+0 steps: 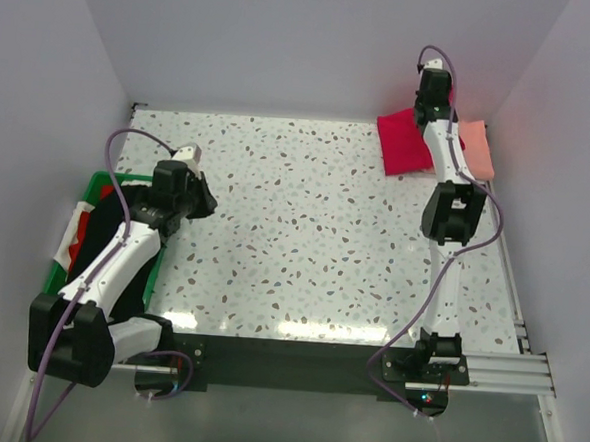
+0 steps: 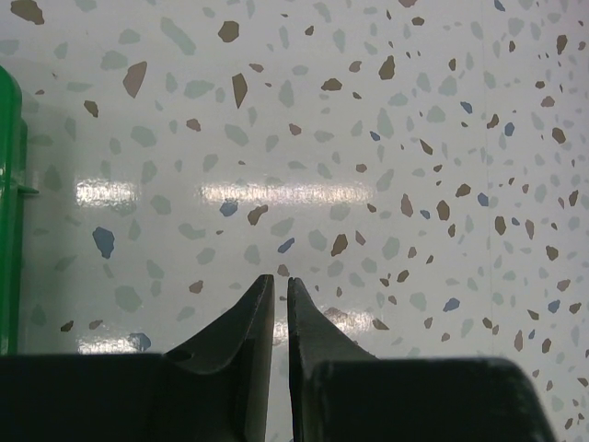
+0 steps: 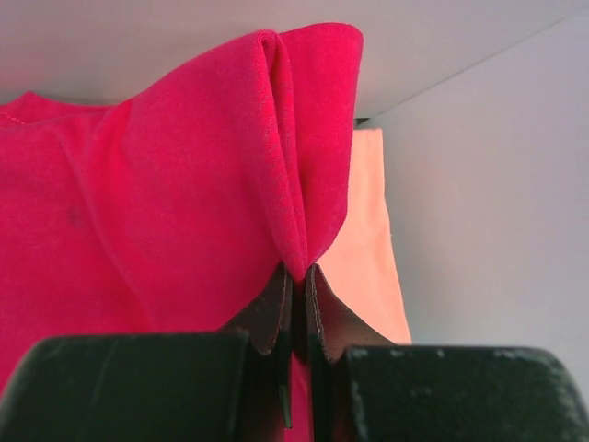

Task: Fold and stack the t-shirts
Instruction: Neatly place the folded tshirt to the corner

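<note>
The crate [image 1: 90, 182] sits at the near left edge of the worktop [image 1: 314, 242] with dark cloth [image 1: 103, 221] in it, and the left arm reaches over it. The left claw [image 2: 280, 282] hangs just past the crate's far right corner, above bare worktop. Its fingers are clenched almost tip to tip, with a sliver of gap between them and nothing in it. The crate's green wall shows at the left edge of the left wrist view.

Well apart, in the far right corner, the red shirt [image 1: 402, 143] lies folded on the worktop. The pink shirt [image 1: 478, 150] lies just beside it on the right, close to the side wall. The right claw [image 3: 297, 276] is over the red shirt, clamped on a raised fold of it. The cloth peaks up from the fingertips, and the pink shirt shows just behind the fold on the right
</note>
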`<state>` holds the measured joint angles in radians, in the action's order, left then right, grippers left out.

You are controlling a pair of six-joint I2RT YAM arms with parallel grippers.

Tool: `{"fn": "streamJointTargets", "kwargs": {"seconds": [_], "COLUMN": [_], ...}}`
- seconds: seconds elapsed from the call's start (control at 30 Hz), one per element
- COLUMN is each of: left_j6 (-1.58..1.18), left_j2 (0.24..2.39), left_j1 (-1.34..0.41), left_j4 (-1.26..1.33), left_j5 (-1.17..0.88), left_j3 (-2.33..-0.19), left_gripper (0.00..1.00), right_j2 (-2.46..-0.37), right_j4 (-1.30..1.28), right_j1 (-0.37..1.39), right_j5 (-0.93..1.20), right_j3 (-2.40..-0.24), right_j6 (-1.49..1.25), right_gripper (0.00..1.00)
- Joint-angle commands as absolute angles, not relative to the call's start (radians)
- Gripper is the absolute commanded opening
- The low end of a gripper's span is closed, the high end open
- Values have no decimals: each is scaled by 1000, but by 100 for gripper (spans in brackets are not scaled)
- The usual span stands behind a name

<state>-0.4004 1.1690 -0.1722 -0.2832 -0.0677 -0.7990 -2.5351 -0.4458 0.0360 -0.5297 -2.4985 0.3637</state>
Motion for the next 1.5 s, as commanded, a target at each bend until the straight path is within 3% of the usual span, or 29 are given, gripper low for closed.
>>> {"fn": "streamJointTargets", "kwargs": {"seconds": [0.0, 1.47], "left_j6": [-377, -376], "left_j2": [1172, 1150], "left_j1": [-172, -172], "left_j4": [-281, -284], "left_j5": [-69, -104], "left_j3": [-808, -796], "left_gripper": [15, 15], "right_j2": [-2482, -2302], "right_j4": [-356, -259], "right_j1": [28, 18], "right_j5": [-584, -680], "right_j3": [-2557, -2399], "right_j6": [402, 460], "right_gripper": [0, 0]}}
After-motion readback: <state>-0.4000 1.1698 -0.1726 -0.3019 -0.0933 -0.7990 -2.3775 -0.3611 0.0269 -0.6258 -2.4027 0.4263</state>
